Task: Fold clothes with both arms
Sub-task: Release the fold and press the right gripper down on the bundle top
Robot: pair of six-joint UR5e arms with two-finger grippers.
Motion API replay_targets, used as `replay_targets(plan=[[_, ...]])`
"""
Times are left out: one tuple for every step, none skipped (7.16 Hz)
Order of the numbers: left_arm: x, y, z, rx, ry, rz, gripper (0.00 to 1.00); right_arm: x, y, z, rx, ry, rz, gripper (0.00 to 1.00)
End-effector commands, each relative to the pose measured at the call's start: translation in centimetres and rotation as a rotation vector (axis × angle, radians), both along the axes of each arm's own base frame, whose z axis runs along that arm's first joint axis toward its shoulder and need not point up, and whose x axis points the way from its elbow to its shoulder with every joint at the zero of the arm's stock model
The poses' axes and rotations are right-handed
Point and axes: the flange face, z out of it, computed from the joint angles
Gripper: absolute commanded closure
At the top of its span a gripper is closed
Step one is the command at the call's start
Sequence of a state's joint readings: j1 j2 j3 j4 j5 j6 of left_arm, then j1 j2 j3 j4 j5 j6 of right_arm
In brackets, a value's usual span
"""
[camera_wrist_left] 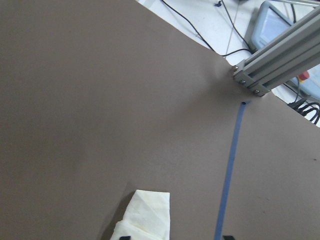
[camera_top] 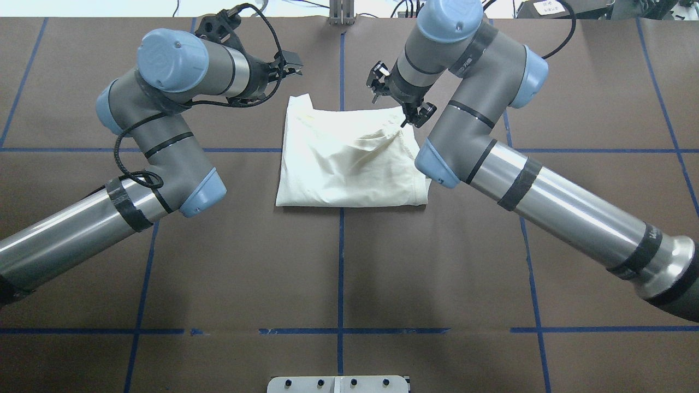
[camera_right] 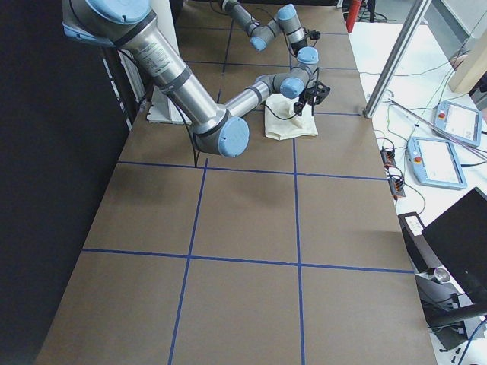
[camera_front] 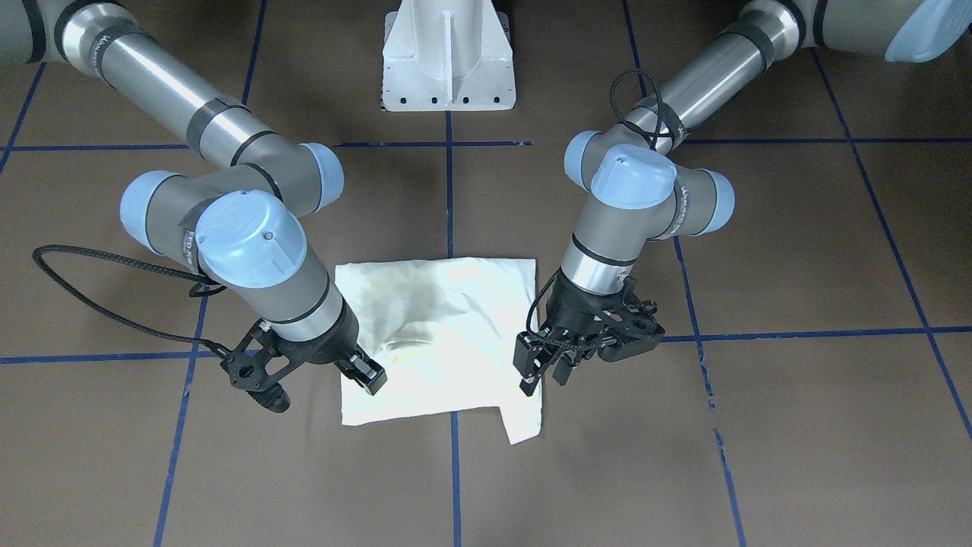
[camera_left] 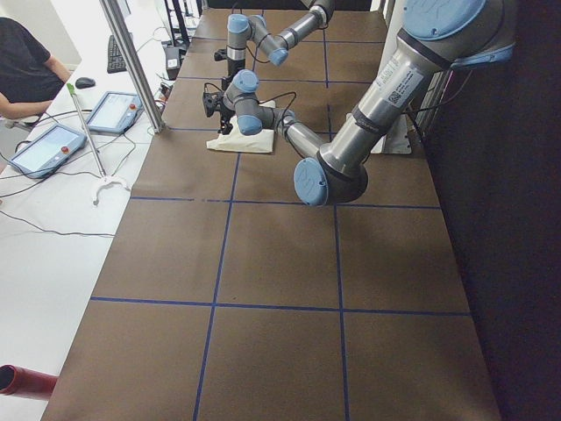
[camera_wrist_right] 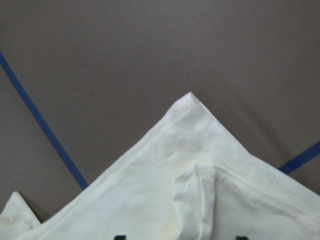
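While broad brown table (camera_front: 797,425) surrounds it on every side, the folded T-shirt (camera_front: 448,334) lies mid-table in the front view. The right gripper (camera_front: 370,377) is on one side edge and the left gripper (camera_front: 543,371) at the other. Overhead, the left gripper hangs just off a far corner. Left wrist view: jaws spread wide, shirt corner beside one finger. Right wrist view: jaws wide, cloth between them.

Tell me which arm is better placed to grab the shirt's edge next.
Right, probably. The right gripper is open with the shirt spanning its fingertips in its wrist view; the left gripper, also open, sees only a small flap beside one fingertip.
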State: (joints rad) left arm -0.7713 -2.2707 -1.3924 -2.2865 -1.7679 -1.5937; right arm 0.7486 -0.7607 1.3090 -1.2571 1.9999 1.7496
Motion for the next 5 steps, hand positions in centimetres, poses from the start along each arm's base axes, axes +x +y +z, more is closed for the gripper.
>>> replay_targets(plan=[[-3.4,0.5,0.5,0.003,0.027,0.027,0.00,-4.4,5.6,0.2,0.049,0.016,-0.041,1.00],[-3.5,0.5,0.6,0.002,0.027,0.029,0.00,-5.9,6.6,-0.1,0.064,0.023,-0.052,1.00],[-3.5,0.5,0.6,0.002,0.027,0.029,0.00,-6.1,6.5,-0.3,0.093,0.038,-0.046,1.00],[-3.5,0.5,0.7,0.001,0.026,0.029,0.00,-6.6,6.1,0.3,0.087,0.053,-0.048,1.00],[-3.6,0.6,1.3,-0.002,0.024,0.029,0.00,-7.4,4.7,0.6,0.093,0.081,-0.042,1.00]])
